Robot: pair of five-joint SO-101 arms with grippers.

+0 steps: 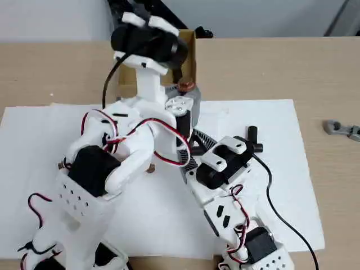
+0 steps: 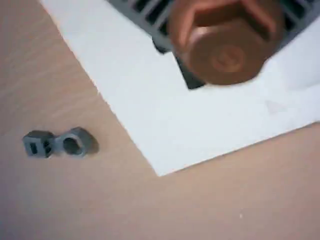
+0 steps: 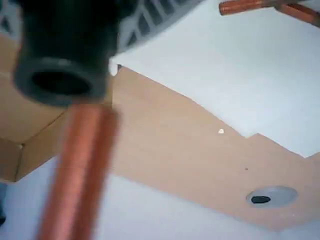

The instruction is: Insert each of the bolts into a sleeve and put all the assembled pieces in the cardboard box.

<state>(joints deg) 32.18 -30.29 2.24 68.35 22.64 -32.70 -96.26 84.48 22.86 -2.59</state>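
While the wooden worktop (image 1: 270,67) spans the whole high view, you have a large white paper sheet (image 1: 287,129) covering most of its middle and lower part. Your left arm (image 1: 101,169) rises from the lower left of that frame. Its white and black upper links reach to the upper centre, where they cover part of the cardboard box (image 1: 190,53). The box stands on bare worktop just past the sheet's top edge. Your right arm (image 1: 225,163) comes in from the lower right and points toward the centre, so the two wrists meet just below the box.

In the left wrist view, the left fingers (image 2: 145,10) show as a grey lattice along the top of the frame. They are clamped on the copper bolt (image 2: 225,45), whose hex head faces the camera above the paper.

In the right wrist view, the right fingers (image 3: 145,20) grip the black sleeve (image 3: 62,75) in the upper left of the frame, with its open bore turned toward the camera. A copper shank runs from the lower left of that frame up to the sleeve's rim, beside the bore. You cannot tell whether it touches the rim.

Two loose bolts (image 3: 245,6) lie on the paper at the upper right of that view. A small grey piece (image 1: 340,128) sits on bare worktop at the right edge of the high view, well apart from both arms. A grey round fitting (image 3: 272,196) is set into the worktop at the lower right of the right wrist view.
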